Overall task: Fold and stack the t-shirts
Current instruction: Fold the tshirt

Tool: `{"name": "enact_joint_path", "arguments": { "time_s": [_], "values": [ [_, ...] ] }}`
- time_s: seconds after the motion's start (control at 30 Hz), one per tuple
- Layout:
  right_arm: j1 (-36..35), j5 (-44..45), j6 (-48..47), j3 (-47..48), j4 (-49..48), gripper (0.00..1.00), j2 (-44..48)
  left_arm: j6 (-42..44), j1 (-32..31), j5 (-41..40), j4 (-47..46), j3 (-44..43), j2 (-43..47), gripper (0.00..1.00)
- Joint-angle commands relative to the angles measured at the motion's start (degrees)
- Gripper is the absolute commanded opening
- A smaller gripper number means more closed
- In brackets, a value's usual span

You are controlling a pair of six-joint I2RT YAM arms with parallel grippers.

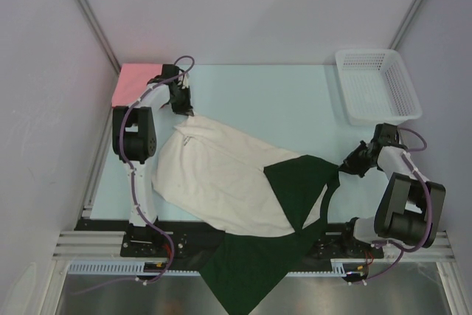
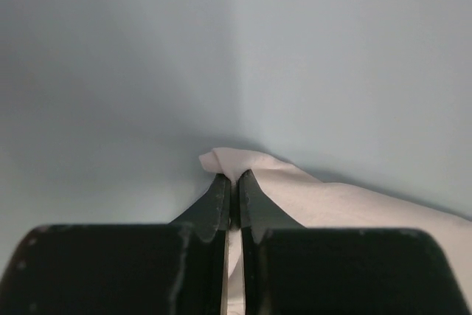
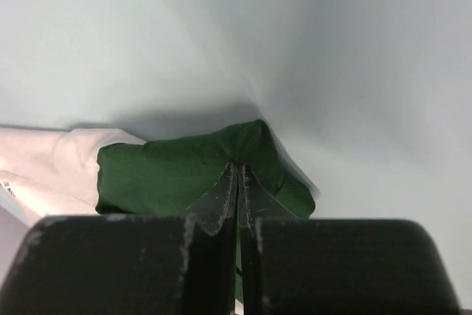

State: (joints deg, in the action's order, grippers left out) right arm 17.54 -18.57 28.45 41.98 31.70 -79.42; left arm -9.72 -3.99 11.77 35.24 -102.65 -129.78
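The cream-and-dark-green shirt (image 1: 221, 175) lies stretched across the table, print side hidden, its green part hanging over the near edge. My left gripper (image 1: 187, 111) is shut on a cream corner (image 2: 228, 161) at the shirt's far left. My right gripper (image 1: 344, 165) is shut on a green corner (image 3: 243, 145) at the shirt's right. The pink-red shirt (image 1: 134, 82) lies folded square at the table's far left corner, behind the left arm.
A white plastic mesh basket (image 1: 377, 85) stands at the far right of the pale blue table (image 1: 280, 101). Grey walls close in the back and both sides. The arm bases sit on a rail at the near edge.
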Motion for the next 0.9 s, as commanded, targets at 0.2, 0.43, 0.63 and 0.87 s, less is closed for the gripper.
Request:
{"name": "enact_joint_path", "arguments": {
  "time_s": [0.2,0.43,0.63,0.87],
  "values": [
    [2.1,7.7,-0.9,-1.2,3.1,0.00,3.0,-0.8,1.8,-5.9,-4.3,1.1,1.6,0.00],
    [2.1,6.4,-0.8,-0.3,0.8,0.00,0.8,-1.3,2.1,-5.5,-6.2,1.5,2.2,0.00],
    [1.5,6.0,-0.7,1.3,-3.3,0.00,-2.3,-2.8,2.3,-5.5,-9.0,1.8,2.3,0.00],
    [0.4,9.4,-1.2,6.4,-7.2,0.00,-4.5,-5.2,2.8,-3.4,-14.0,0.9,2.2,0.00]
  ]
}}
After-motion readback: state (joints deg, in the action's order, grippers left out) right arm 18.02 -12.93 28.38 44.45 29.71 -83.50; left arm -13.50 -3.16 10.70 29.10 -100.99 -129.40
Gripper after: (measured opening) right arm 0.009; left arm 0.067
